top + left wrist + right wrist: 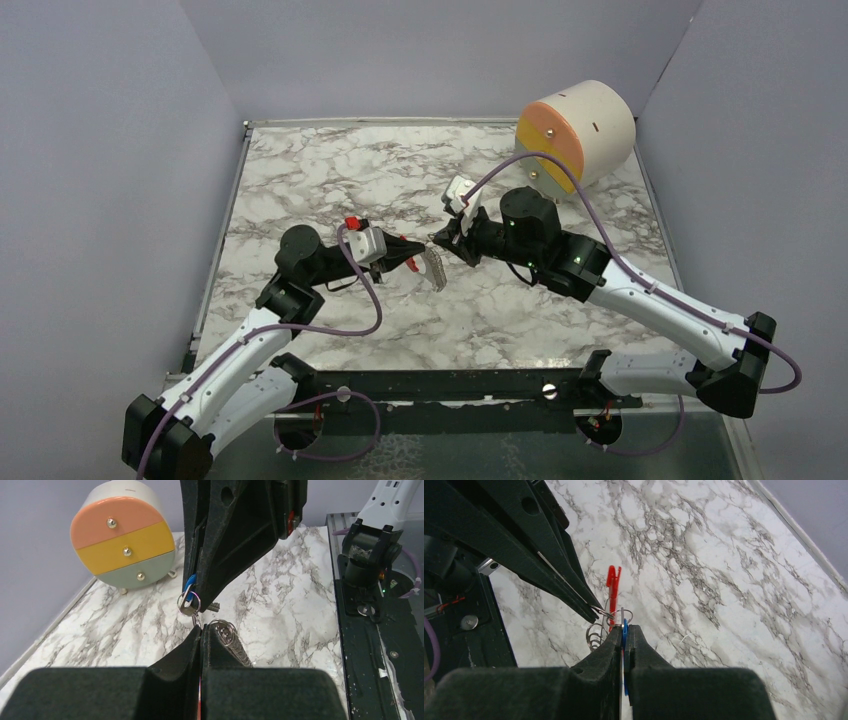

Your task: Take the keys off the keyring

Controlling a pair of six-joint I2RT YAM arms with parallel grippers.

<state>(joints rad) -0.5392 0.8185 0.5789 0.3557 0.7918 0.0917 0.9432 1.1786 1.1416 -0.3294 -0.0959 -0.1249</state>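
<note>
Both grippers meet above the middle of the marble table. My right gripper is shut on the blue-headed key, whose blue head also shows in the left wrist view. A small silver ring hangs from the key. My left gripper is shut on the keyring, its tips pinching a link beside that ring. The keyring's grey coiled chain hangs by my left fingers. Its red piece shows behind the tips.
A round drawer box with peach, yellow and pale green fronts stands at the back right. A black rail runs along the near edge. The right arm's base is at the right.
</note>
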